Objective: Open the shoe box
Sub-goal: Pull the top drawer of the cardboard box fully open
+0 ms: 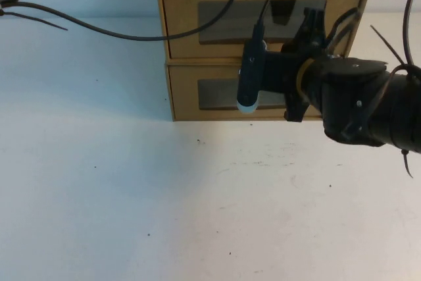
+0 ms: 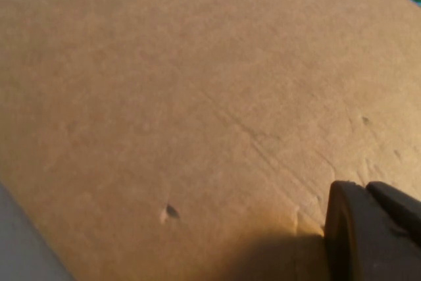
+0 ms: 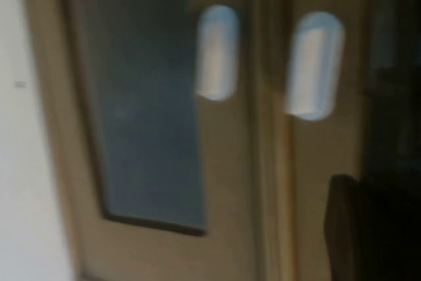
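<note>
White table (image 1: 131, 195) bore two stacked boxes (image 1: 181, 31), both shut, so nothing was opened yet. Right gripper (image 1: 306, 34), closed on nothing seen, hung at their fronts. Left gripper (image 2: 371, 235) hovered close over cardboard, its opening unclear.

Wrist views cut off the left gripper (image 2: 375, 235) and right gripper (image 3: 368, 228).

White table (image 1: 99, 195) (dark specks), seemingly brighter toward its near side.
</note>
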`<state>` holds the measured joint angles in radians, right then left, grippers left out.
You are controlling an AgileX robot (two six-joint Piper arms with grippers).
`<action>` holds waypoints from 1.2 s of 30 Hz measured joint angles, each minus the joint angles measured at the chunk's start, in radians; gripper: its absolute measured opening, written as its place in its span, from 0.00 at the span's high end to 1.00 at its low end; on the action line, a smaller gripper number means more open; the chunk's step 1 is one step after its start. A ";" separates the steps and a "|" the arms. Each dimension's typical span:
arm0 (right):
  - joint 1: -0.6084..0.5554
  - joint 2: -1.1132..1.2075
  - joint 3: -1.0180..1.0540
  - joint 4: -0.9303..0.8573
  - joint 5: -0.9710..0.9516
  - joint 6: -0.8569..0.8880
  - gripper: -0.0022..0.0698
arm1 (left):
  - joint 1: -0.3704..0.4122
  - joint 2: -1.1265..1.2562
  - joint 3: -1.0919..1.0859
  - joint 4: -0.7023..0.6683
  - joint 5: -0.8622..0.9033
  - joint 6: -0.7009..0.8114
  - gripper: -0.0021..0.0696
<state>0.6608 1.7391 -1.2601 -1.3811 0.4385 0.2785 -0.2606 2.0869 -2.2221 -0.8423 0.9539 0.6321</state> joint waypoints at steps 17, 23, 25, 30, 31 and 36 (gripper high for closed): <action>0.222 0.046 0.021 -0.269 0.245 0.331 0.99 | 0.000 0.000 -0.003 -0.027 0.067 -0.076 0.98; 0.199 0.077 -0.010 -0.269 0.250 0.371 0.94 | 0.000 0.011 -0.008 -0.049 0.096 -0.076 0.98; 0.193 0.080 -0.014 -0.269 0.230 0.372 0.89 | 0.000 0.018 -0.013 -0.059 0.106 -0.076 0.98; 0.138 0.082 -0.014 -0.269 0.153 0.372 0.76 | 0.002 0.020 -0.014 -0.075 0.112 -0.067 0.98; 0.122 0.081 -0.014 -0.269 0.146 0.372 0.72 | 0.002 0.020 -0.014 -0.079 0.114 -0.062 0.98; 0.067 0.081 -0.014 -0.271 0.118 0.376 0.54 | 0.002 0.031 -0.014 -0.113 0.124 -0.041 0.98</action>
<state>0.7279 1.8206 -1.2745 -1.6524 0.5567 0.6549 -0.2589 2.1178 -2.2365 -0.9556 1.0780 0.5908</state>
